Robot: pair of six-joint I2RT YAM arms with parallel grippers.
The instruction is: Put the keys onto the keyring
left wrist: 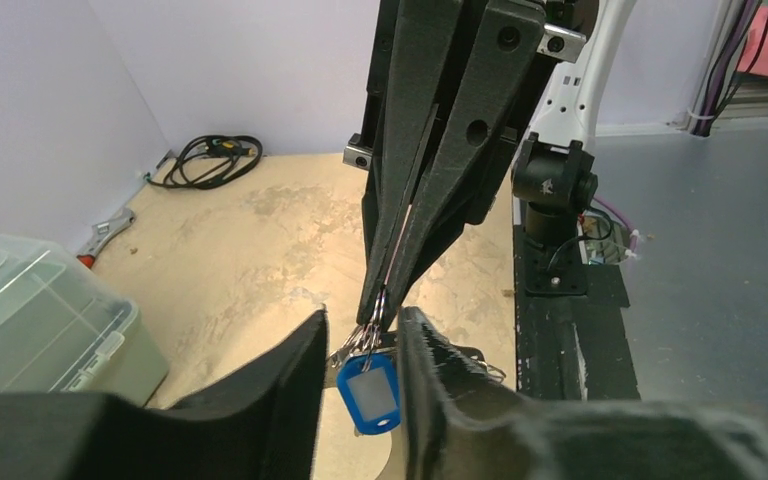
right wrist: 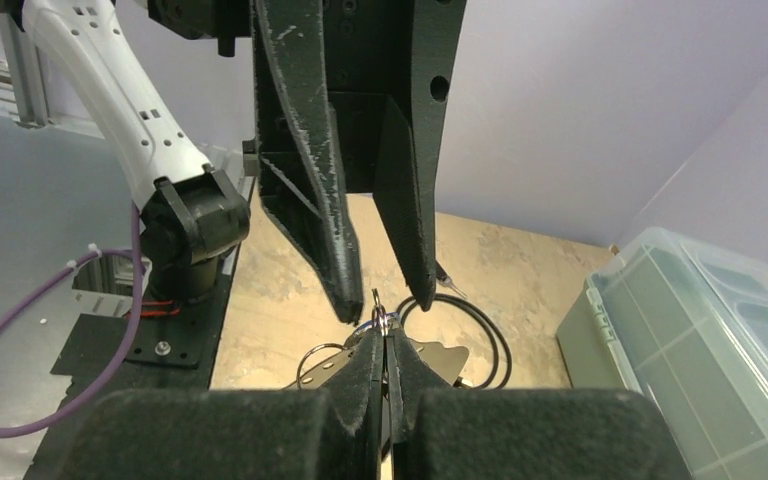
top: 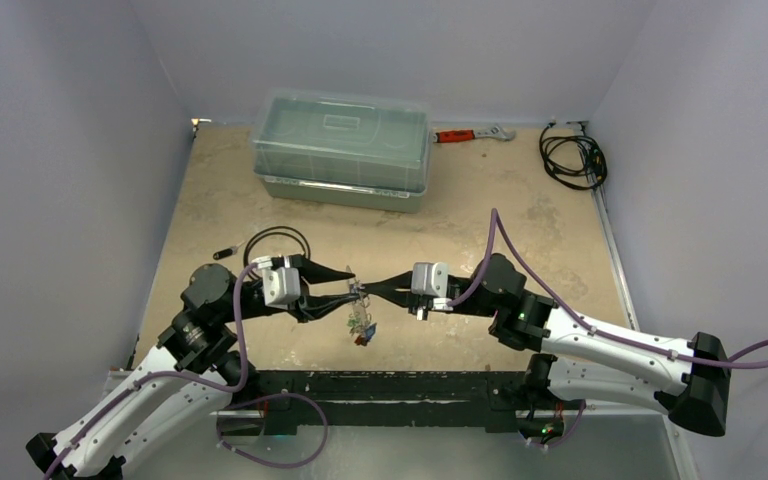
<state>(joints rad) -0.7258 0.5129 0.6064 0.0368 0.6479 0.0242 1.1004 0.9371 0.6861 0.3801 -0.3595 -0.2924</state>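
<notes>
Both arms meet tip to tip above the middle of the table. My right gripper [top: 368, 290] [right wrist: 384, 335] is shut on a thin metal edge at the top of a hanging bunch. The flat silver keyring [right wrist: 442, 360] with rim holes shows just beneath its fingers. The keys [top: 361, 327] dangle from small rings at its tips; green and red tags show from above. A blue tag [left wrist: 368, 392] hangs between the fingers of my left gripper [top: 352, 285] [left wrist: 362, 335], which is open, with a narrow gap on either side of the tag.
A clear lidded plastic box [top: 342, 150] stands at the back. An orange-handled wrench [top: 470, 134] lies to its right. A black cable coil [top: 572, 158] sits in the far right corner. A thin black cable loop [top: 276, 240] lies behind my left gripper.
</notes>
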